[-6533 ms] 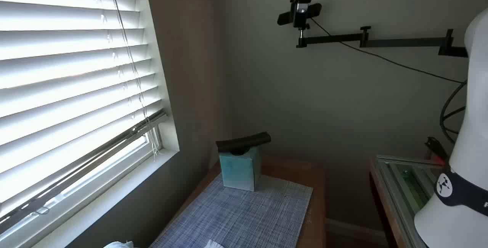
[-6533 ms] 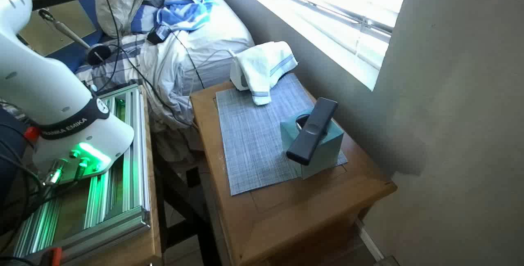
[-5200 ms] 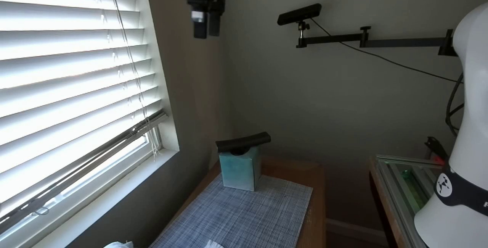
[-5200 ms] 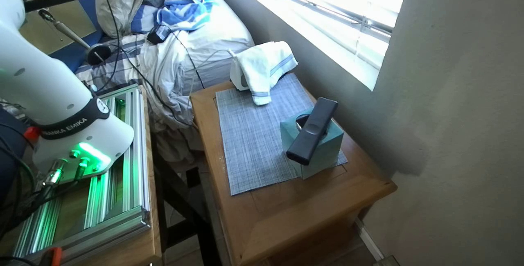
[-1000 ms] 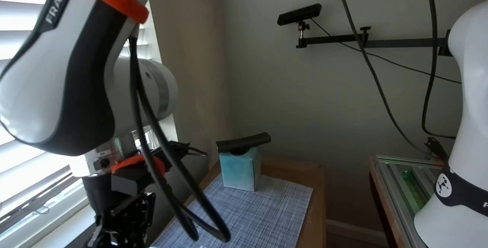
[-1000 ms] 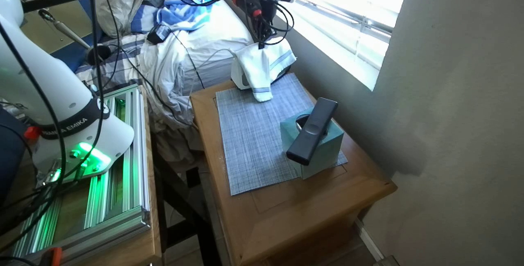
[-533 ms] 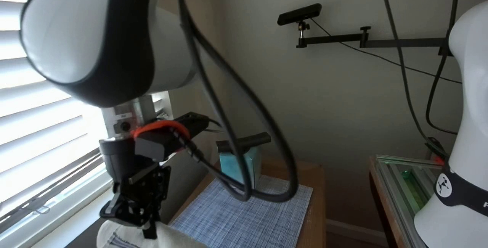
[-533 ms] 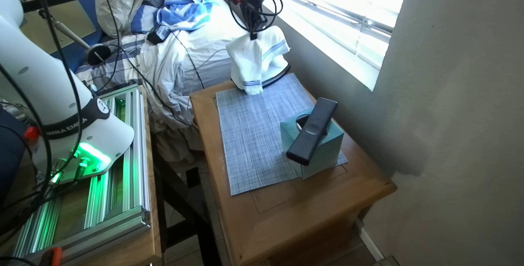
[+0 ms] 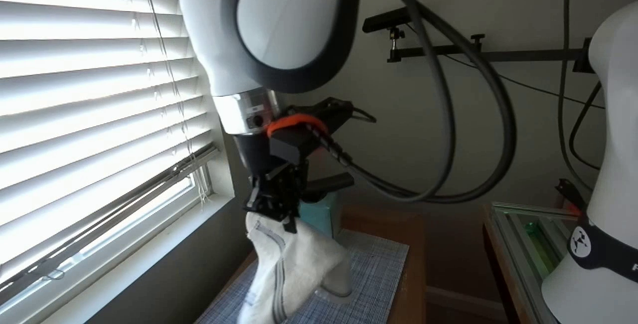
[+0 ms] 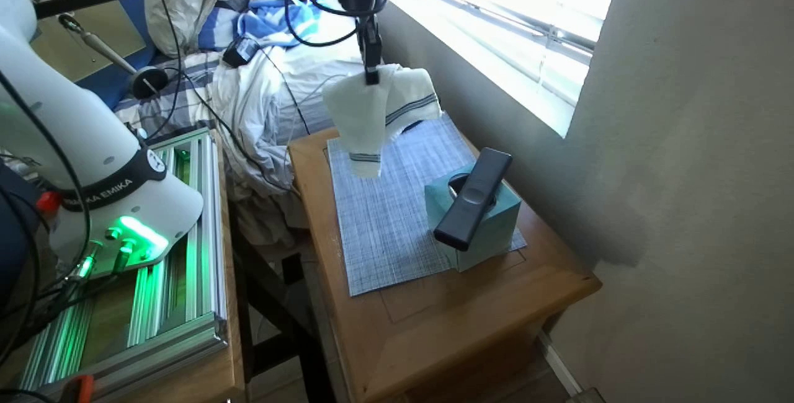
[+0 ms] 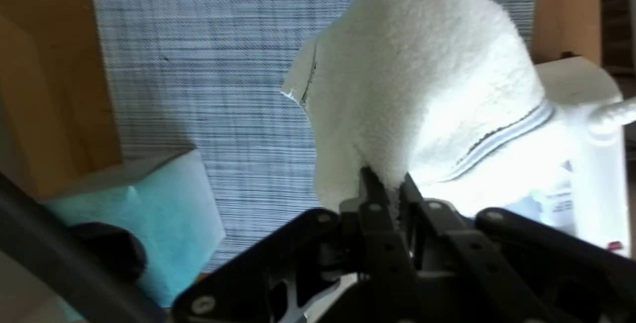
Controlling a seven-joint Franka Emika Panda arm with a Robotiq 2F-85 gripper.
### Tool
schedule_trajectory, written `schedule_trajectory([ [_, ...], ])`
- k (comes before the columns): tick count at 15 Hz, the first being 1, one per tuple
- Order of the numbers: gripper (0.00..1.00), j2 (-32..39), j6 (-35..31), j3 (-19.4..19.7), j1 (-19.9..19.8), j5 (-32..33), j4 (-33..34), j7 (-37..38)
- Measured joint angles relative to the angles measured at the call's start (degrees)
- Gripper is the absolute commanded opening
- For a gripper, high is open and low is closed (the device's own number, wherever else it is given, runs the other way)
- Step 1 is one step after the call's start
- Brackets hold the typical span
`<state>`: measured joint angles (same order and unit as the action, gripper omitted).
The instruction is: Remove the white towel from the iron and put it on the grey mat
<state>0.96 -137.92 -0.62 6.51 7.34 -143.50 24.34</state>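
Here the white towel (image 10: 358,111) hangs below the hand (image 11: 388,178), which pinches it by a fold.

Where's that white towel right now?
In the wrist view, the towel hangs from the gripper over the grey mat, with the iron at its right and the box at lower left.

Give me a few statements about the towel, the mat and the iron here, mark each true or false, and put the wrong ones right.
1. The jaws are gripping the white towel. True.
2. The grey mat lies on a wooden table. True.
3. The towel lies spread flat on the mat. False: it hangs from the jaws.
4. In the wrist view, part of the iron shows past the towel. True.
5. The towel is plain, with no stripes. False: it has stripes.
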Motion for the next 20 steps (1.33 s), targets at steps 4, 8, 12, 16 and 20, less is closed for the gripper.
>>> schedule_trajectory([
  [4,0.02,-3.8,9.3,0.0,-2.0,9.3,-1.4,9.5],
  [8,0.02,-1.3,14.0,-0.6,-2.4,12.4,0.2,11.2],
  [12,0.02,5.0,12.1,-0.1,-2.7,12.5,2.3,11.4],
  [16,0.02,10.6,9.5,1.3,-2.8,12.5,4.1,11.2],
  [20,0.02,17.2,1.4,1.9,-2.3,12.5,9.0,10.7],
])
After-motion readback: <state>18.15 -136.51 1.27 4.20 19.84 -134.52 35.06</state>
